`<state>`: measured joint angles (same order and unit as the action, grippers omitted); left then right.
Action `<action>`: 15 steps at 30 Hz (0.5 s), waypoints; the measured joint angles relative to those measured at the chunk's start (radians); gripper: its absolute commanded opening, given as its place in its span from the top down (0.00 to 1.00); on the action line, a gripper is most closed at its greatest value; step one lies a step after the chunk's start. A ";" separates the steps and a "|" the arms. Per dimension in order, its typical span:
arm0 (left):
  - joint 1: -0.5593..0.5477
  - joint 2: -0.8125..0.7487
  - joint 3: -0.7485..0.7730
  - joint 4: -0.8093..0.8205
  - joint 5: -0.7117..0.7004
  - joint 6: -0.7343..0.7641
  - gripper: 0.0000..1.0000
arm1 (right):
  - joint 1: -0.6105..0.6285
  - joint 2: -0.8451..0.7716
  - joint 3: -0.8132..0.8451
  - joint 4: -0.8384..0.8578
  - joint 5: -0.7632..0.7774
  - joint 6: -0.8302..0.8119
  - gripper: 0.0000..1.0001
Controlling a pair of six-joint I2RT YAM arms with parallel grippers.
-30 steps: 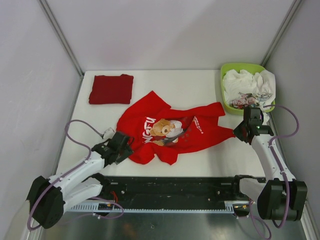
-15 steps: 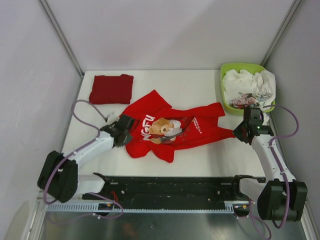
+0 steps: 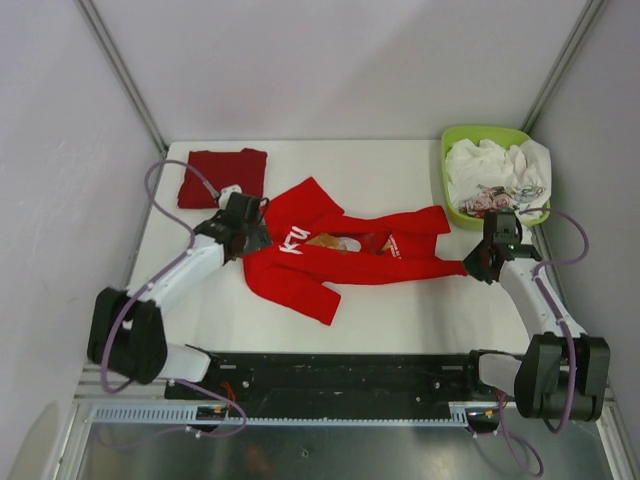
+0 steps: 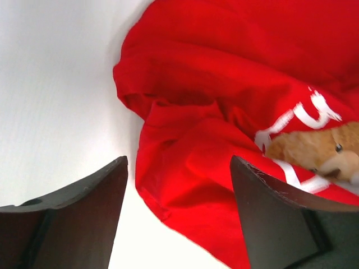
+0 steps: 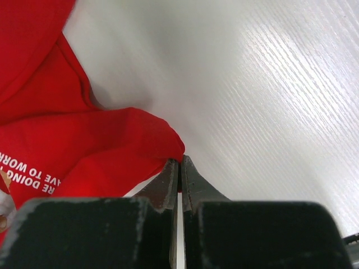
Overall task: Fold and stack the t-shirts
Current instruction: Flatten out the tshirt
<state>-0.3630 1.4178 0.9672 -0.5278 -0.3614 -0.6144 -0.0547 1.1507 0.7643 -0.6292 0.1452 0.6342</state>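
One second took the left gripper [image 3: 243, 228] from the near edge up beside the bright red t-shirt [image 3: 345, 268], fingers spread; right gripper [image 3: 478, 262] clamps its corner; shirt now stretched along the table [image 3: 400, 180], a fold across its bear.

The red tee [image 5: 73, 140] carries small white print, partly readable: "DOING" and "TO WORK"; its larger left lettering is fold-cut.

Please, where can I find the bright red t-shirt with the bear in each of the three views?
Top external: the bright red t-shirt lies stretched left to right across the middle of the white table.
Left wrist: it fills the upper right, beyond the open left gripper.
Right wrist: it takes the left side, one corner pinched by the shut right gripper.
Shared landmark: the white table, bare beside the shirt in all three.
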 measured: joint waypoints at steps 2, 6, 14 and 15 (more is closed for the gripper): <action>0.001 -0.074 -0.040 0.006 0.032 0.000 0.37 | 0.000 0.032 0.000 0.021 -0.003 -0.005 1.00; 0.008 -0.291 -0.188 0.011 0.082 -0.086 0.54 | -0.001 0.085 0.000 0.060 -0.005 -0.009 1.00; 0.008 -0.358 -0.448 -0.015 0.121 -0.352 0.57 | -0.003 0.123 0.000 0.105 -0.023 -0.011 1.00; 0.007 -0.347 -0.449 -0.017 0.122 -0.375 0.57 | -0.003 0.124 0.000 0.107 -0.024 -0.012 1.00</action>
<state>-0.3561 1.0706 0.5179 -0.5449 -0.2394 -0.9894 -0.0574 1.2751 0.7643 -0.5224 0.1211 0.6220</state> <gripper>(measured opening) 0.428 0.020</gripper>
